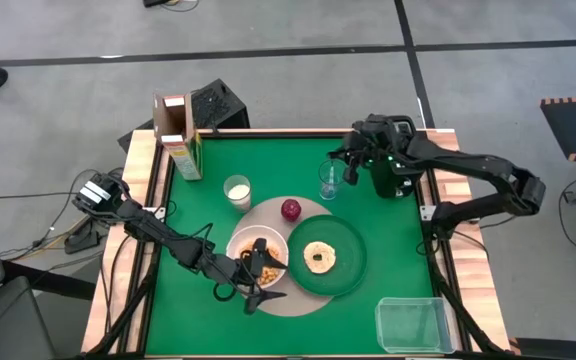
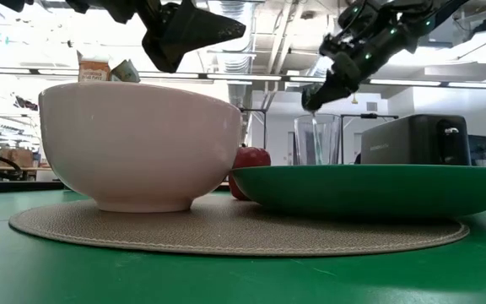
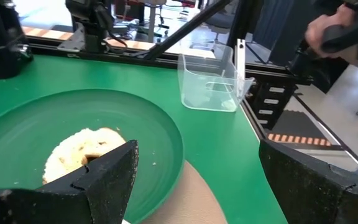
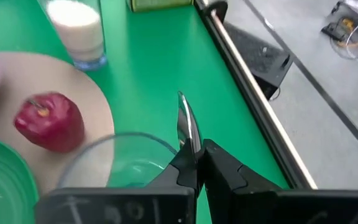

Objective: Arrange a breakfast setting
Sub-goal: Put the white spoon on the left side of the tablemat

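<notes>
green felt-like table top (image 1: 268,160) with a pale wood rim, flat and matte. on it a round tan mat (image 1: 268,300), woven and coarse-grained in the low view, lying near the middle of the table. the larger dark-green plate (image 1: 353,262) is smooth, shallow and round, resting half on the mat's right side; a round toasted bread (image 1: 319,257) with a hole in its centre sits on it. the white bowl (image 1: 240,248) is deep, glossy and thick-walled, on the mat just left of the plate, with pale brown pieces inside. a black boxy toaster (image 1: 393,182) stands at the far right of the table. a clear plastic tub (image 1: 413,325), square with thin walls, is at the near right corner, well apart from the mat. an upright carton (image 1: 181,135) with its top open is at the far left. a small glass with white contents (image 1: 236,190) stands just off the mat's far edge. the clear glass (image 1: 329,180) is upright beside the toaster. the red apple (image 1: 291,209), shiny, sits on the mat's far edge.

left gripper (image 1: 258,275): arm stretched low across from the left, fingers spread wide over the bowl, holding nothing.

right gripper (image 4: 194,146): arm bent in from the right, tilted down at the glass rim, fingers clenched on a thin silver spoon (image 4: 186,124) (handle only visible).
</notes>
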Controlling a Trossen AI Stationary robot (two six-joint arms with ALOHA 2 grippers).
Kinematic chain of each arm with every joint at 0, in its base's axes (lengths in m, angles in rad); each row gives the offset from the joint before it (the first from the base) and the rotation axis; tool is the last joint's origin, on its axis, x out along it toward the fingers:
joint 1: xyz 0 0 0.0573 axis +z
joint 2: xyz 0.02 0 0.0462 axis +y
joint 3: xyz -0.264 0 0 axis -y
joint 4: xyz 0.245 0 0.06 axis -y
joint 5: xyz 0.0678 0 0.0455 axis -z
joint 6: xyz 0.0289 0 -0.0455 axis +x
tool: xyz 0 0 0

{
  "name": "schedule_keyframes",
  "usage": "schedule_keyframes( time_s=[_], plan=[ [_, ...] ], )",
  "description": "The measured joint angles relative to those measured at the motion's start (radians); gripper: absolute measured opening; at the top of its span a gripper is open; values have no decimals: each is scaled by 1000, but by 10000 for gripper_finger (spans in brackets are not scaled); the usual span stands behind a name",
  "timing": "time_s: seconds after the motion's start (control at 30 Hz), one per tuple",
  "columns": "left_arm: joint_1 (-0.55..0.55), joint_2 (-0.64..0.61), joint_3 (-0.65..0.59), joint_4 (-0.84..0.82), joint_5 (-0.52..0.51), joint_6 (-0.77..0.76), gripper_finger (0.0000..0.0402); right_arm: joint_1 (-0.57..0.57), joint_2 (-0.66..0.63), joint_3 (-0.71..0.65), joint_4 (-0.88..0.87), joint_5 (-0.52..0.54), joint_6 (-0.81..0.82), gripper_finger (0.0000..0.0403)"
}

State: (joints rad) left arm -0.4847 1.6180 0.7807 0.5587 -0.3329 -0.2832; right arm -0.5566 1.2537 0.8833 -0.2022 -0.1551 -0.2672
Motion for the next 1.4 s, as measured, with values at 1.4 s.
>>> schedule_keyframes(
  time_s=[1.4],
  plan=[
    [31,-5,181,-248,-230,-66,318,381,-128,374,-278,109,151,36]
  ],
)
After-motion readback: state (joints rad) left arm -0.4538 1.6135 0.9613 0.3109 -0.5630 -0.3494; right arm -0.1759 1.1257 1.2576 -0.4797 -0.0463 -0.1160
